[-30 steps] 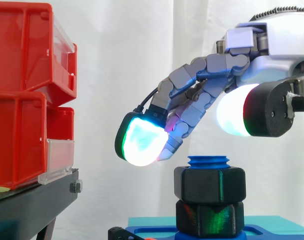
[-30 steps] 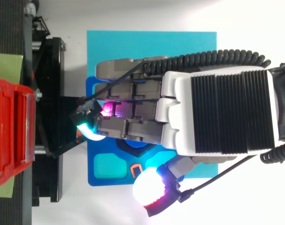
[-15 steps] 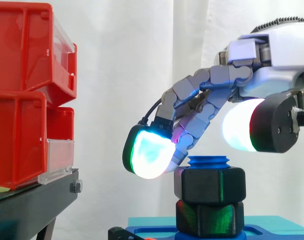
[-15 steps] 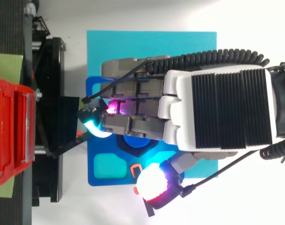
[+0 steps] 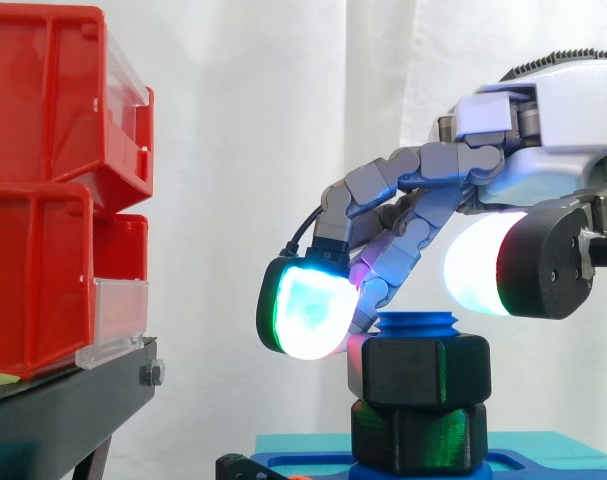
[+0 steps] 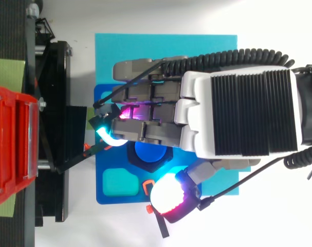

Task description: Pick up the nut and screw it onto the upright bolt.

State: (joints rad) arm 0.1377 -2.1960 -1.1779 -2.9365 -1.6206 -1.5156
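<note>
Bright, even light — soft shadows

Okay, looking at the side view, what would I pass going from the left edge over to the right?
Red bins → the glowing fingertip of the hand → the blue bolt with the black nut on it. The rest of the hand overlaps the bolt from above.

You'll find the black hexagonal nut [image 5: 418, 370] sitting level on the upright blue bolt [image 5: 415, 323], low and right of centre in the side view. It rests on a second black nut [image 5: 418, 437], and the bolt's threaded tip shows just above it.
</note>
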